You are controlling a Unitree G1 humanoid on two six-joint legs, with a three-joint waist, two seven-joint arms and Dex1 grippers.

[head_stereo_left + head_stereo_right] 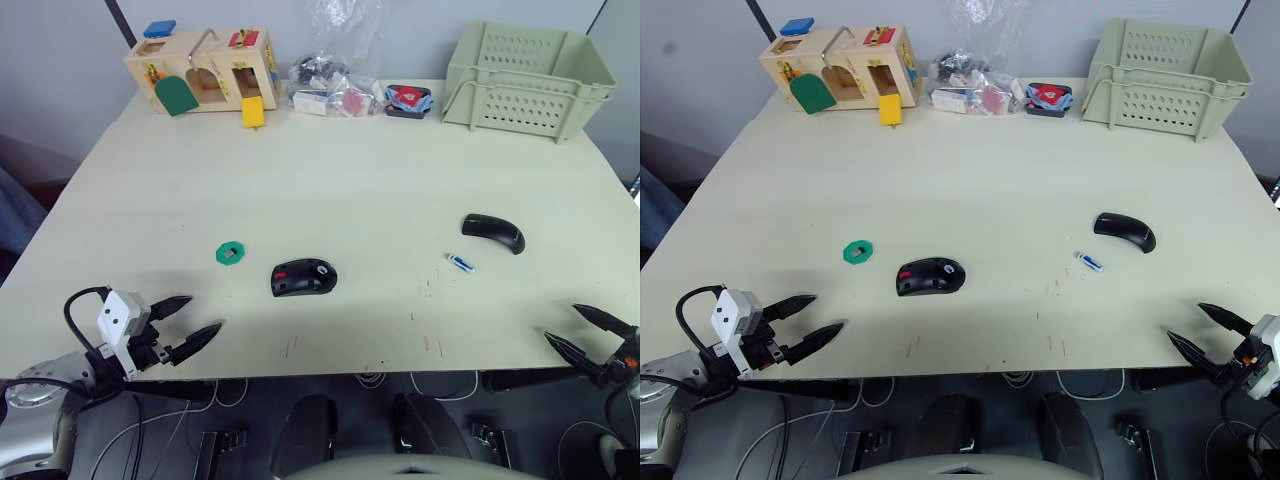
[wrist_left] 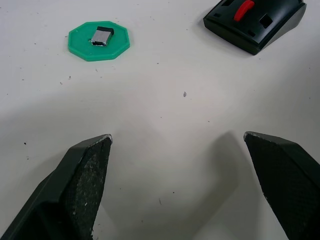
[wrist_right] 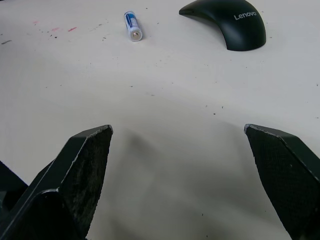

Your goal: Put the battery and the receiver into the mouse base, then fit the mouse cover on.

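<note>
From the head camera, the table [image 1: 350, 190] carries the mouse base [image 1: 303, 277] near the middle of its front half, red cavity facing up. A green octagonal holder [image 1: 230, 253] lies just to its left. The mouse cover [image 1: 494, 232] sits well to the right, with the battery [image 1: 461, 262] near it, a little closer to the front edge. Along the far edge stand a wooden toy box [image 1: 205, 70], a clear plastic bag of parts [image 1: 330, 75] and a pale perforated crate [image 1: 525, 68]. The left gripper [image 1: 185, 322] hovers at the front left edge with its jaws spread and empty; the right gripper [image 1: 590, 330] hovers at the front right edge, jaws likewise spread and empty.

In the left wrist view, the holder bears a small metal receiver [image 2: 102, 36] in its centre, and the mouse base lies apart from it.

In the right wrist view, the battery lies on its side beside the mouse cover, not touching it.
</note>
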